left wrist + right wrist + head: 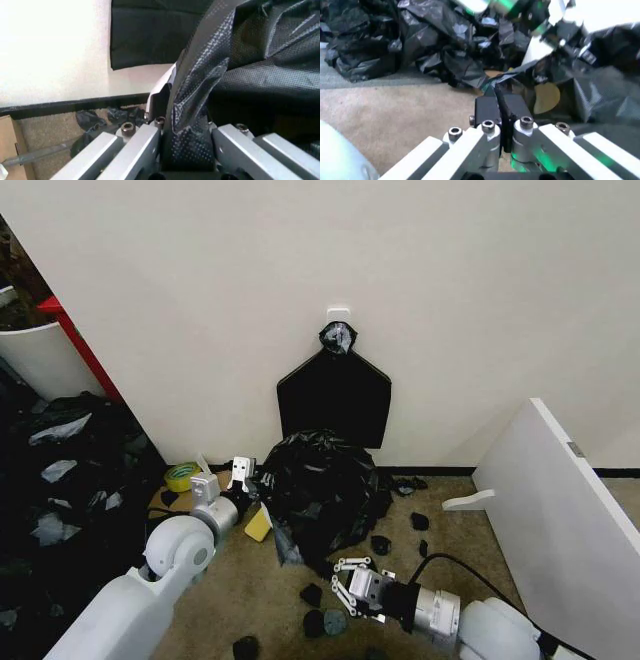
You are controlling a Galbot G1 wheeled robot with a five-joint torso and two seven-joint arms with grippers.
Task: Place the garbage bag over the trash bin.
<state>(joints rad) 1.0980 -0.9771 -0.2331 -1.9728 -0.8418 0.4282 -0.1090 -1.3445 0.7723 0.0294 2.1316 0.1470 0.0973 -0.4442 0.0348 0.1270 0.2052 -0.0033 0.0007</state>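
A brown carpeted floor (455, 530) is meeting a plain cream wall (300, 250) with a black skirting strip along its foot. A flat black house-shaped bundle with a grey-taped knot (334, 395) is hanging on the wall from a small white hook. A white board (560, 520) is leaning at the right, and a heap of crumpled black plastic (70, 470) is lying at the left below a white cylinder with a red edge (45, 355). Small black scraps (315, 595) are lying scattered on the carpet, and a roll of yellow-green tape (182, 475) is resting near the wall.

The thin, glossy, wrinkled black garbage bag (320, 490) is sitting bunched in a mound on the floor just below the bundle. Whether the pale trash bin is standing beneath it cannot be told, the plastic covering everything there.

The left tool (238, 473) is sitting at the bag's left edge; in the left wrist view its jaws are closing on a fold of the bag's film (192, 112). The right tool (345, 580) is hovering low near the bag's front edge, and in the right wrist view its dark pads (487, 108) are pinching a thin edge of the black film. The cuff of the right arm is wholly in the frame.
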